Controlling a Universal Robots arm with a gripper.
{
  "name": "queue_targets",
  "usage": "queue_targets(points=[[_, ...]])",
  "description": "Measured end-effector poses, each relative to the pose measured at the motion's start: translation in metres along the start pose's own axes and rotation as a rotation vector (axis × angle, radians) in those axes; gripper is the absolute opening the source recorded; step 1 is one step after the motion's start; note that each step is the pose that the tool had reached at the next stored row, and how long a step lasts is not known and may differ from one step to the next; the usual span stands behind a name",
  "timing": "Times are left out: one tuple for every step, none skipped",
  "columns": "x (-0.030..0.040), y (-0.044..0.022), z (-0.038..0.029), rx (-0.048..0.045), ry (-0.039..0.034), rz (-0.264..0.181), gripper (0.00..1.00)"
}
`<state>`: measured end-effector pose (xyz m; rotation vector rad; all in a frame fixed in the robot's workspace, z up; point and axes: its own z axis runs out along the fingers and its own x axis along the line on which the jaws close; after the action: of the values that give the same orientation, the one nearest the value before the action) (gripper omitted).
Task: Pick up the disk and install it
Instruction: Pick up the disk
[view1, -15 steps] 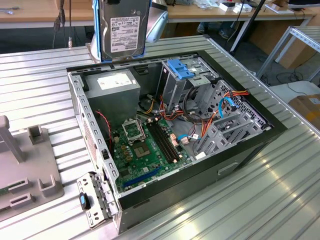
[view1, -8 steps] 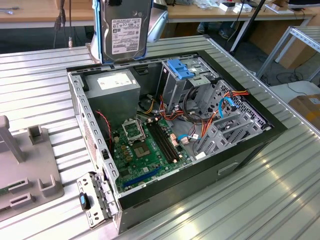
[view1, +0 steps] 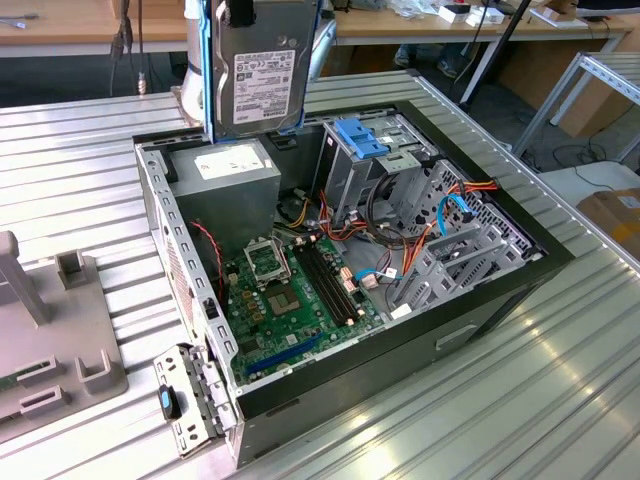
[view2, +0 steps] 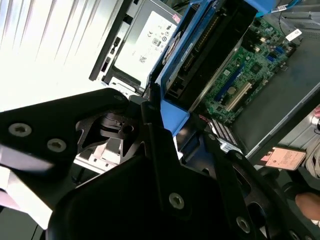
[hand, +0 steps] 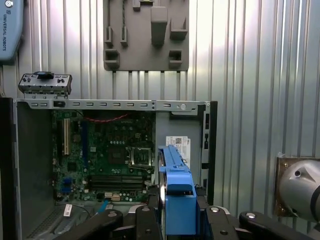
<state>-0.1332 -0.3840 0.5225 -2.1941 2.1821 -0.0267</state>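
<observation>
The disk (view1: 262, 65), dark grey with a white label and bright blue side rails, hangs upright above the open computer case (view1: 500, 300), over the grey power supply box (view1: 225, 178). My gripper (hand: 178, 221) is shut on the disk. In the first wrist view its black fingers (hand: 149, 222) press on both sides of the disk's blue rail (hand: 177, 192). The second wrist view has the disk (view2: 205, 55) running away from the gripper (view2: 175, 125) toward the motherboard. The tall grey drive cage with a light-blue latch (view1: 362, 137) stands in the case, toward the exterior view's right of the disk.
Inside the case lie the green motherboard (view1: 290, 290), bundles of cables (view1: 440, 225) and more metal bays (view1: 450, 260). A grey fixture block (view1: 50, 345) sits on the ribbed metal table at the exterior view's left. A hinged metal latch cover stands open at the case's near corner.
</observation>
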Motion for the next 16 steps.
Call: queue_targets(points=[[0.0039,0.0,0.0,0.0001,-0.0001,0.0,0.37],[0.0063,0.0001,0.0,0.0001,-0.0001,0.0,0.37],[0.0086,0.0001,0.0,0.0,0.0,0.0,0.37],[0.0126,0.0001,-0.0001,0.0001,-0.0001,0.0,0.37],[0.0159,0.0001,-0.0001,0.0,0.0,0.0,0.37],[0.0177,0.0001,-0.0001,0.0,0.0,0.0,0.37],[0.0194,0.0001,-0.0001,0.0001,-0.0001,0.0,0.37],[0.0217,0.0002,-0.0001,0.0001,-0.0001,0.0,0.37],[0.0245,0.0002,-0.0001,0.0001,-0.0001,0.0,0.37],[0.0291,0.0002,-0.0002,0.0,0.0,0.0,0.37],[0.0309,0.0002,-0.0002,0.0,0.0,0.0,0.37],[0.0328,0.0002,-0.0002,0.0,0.0,0.0,0.37],[0.0353,0.0002,-0.0002,0.0,0.0,0.0,0.37],[0.0372,0.0002,-0.0002,0.0001,-0.0001,0.0,0.37],[0.0389,0.0003,-0.0002,0.0001,-0.0002,0.0,0.37],[0.0422,0.0002,-0.0003,0.0,0.0,0.0,0.37]])
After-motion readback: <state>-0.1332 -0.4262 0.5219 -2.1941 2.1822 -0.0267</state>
